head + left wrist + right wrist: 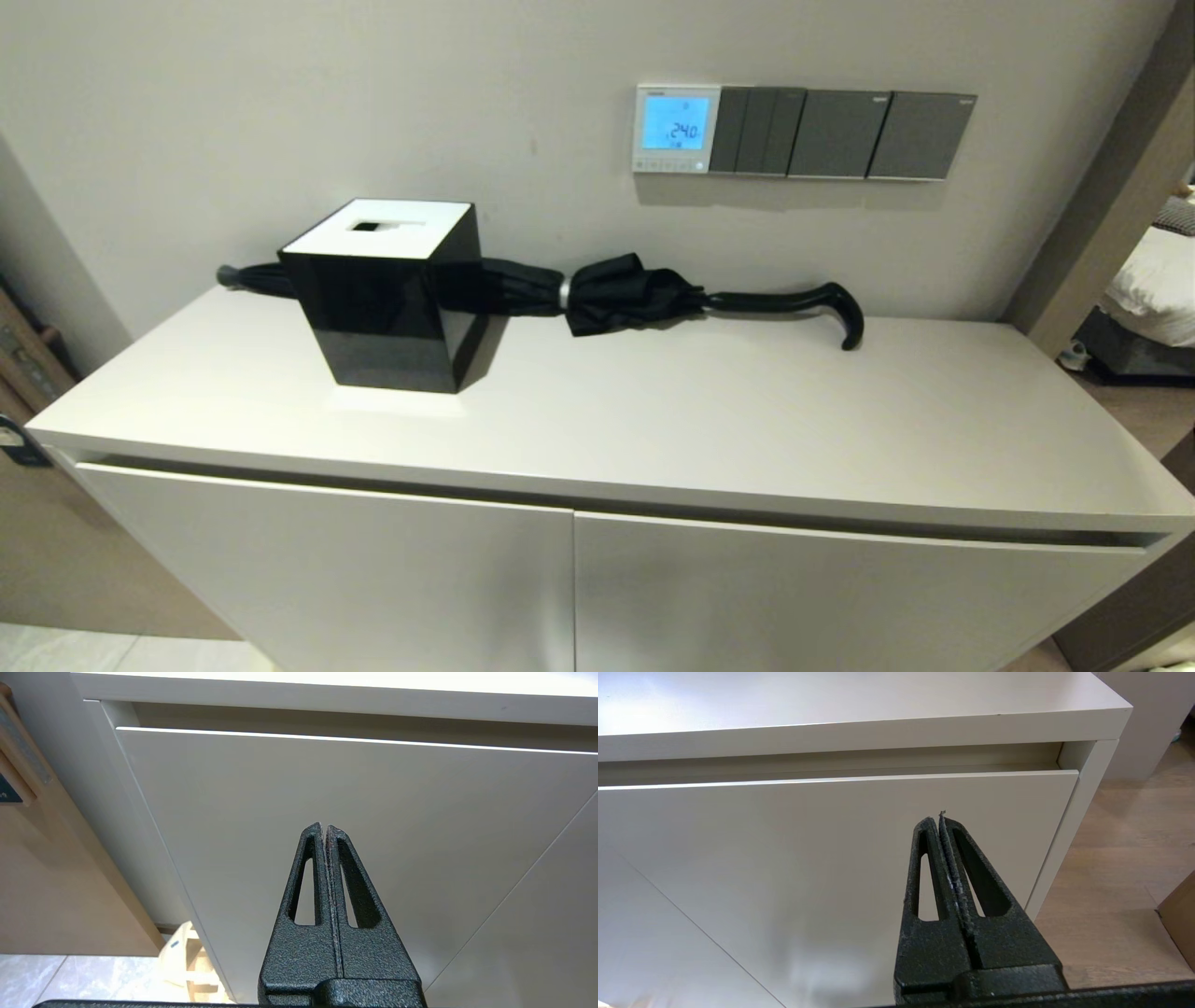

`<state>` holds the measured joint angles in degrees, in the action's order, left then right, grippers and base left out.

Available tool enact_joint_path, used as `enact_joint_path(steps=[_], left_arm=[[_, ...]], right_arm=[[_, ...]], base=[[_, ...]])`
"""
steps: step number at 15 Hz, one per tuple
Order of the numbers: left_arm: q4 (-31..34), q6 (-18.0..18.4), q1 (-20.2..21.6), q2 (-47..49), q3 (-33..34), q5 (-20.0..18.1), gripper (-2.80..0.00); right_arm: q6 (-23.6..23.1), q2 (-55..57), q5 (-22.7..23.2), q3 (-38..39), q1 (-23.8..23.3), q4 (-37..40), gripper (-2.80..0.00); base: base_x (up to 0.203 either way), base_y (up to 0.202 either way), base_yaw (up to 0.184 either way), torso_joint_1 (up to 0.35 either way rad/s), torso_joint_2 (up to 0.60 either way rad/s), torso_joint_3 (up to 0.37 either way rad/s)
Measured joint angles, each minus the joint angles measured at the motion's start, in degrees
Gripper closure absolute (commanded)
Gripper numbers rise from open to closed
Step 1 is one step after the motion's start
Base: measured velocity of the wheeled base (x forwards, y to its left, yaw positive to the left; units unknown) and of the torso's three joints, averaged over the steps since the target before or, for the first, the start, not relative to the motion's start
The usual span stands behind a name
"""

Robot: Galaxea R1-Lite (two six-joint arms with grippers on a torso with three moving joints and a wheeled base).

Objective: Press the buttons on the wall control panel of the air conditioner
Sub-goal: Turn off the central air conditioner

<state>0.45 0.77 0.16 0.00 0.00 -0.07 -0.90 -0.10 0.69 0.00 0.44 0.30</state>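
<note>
The air conditioner's wall control panel [676, 129] is a small white-framed square on the wall above the cabinet, its screen glowing light blue with digits. The buttons [668, 165] are a row of tiny light grey keys along its bottom edge. Neither arm shows in the head view. My left gripper [324, 827] is shut and empty, low in front of the cabinet's left door. My right gripper [940, 819] is shut and empty, low in front of the cabinet's right door, below the top's edge.
Dark grey switch plates [840, 133] sit right of the panel. On the white cabinet top [709, 420] stand a black tissue box [387, 294] and a folded black umbrella [653, 297] along the wall. A wooden post [1102, 187] and a bed [1153, 289] are at right.
</note>
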Motion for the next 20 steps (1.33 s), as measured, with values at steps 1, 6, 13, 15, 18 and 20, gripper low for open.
enact_joint_path(steps=[1, 6, 13, 15, 18, 20], left_arm=[[0.0, 0.0, 0.0, 0.0, 0.0, 0.0, 0.00], [0.0, 0.0, 0.0, 0.0, 0.0, 0.0, 0.00], [0.0, 0.0, 0.0, 0.0, 0.0, 0.0, 0.00], [0.0, 0.0, 0.0, 0.0, 0.0, 0.0, 0.00], [0.0, 0.0, 0.0, 0.0, 0.0, 0.0, 0.00], [0.0, 0.0, 0.0, 0.0, 0.0, 0.0, 0.00]], right_arm=[[0.2, 0.0, 0.0, 0.0, 0.0, 0.0, 0.00], [0.6, 0.0, 0.0, 0.0, 0.0, 0.0, 0.00], [0.6, 0.0, 0.0, 0.0, 0.0, 0.0, 0.00], [0.6, 0.0, 0.0, 0.0, 0.0, 0.0, 0.00], [0.6, 0.0, 0.0, 0.0, 0.0, 0.0, 0.00], [0.6, 0.0, 0.0, 0.0, 0.0, 0.0, 0.00]], base=[[0.000, 0.000, 0.000, 0.000, 0.00, 0.000], [0.000, 0.000, 0.000, 0.000, 0.00, 0.000], [0.000, 0.000, 0.000, 0.000, 0.00, 0.000], [0.000, 0.000, 0.000, 0.000, 0.00, 0.000], [0.000, 0.000, 0.000, 0.000, 0.00, 0.000], [0.000, 0.000, 0.000, 0.000, 0.00, 0.000]])
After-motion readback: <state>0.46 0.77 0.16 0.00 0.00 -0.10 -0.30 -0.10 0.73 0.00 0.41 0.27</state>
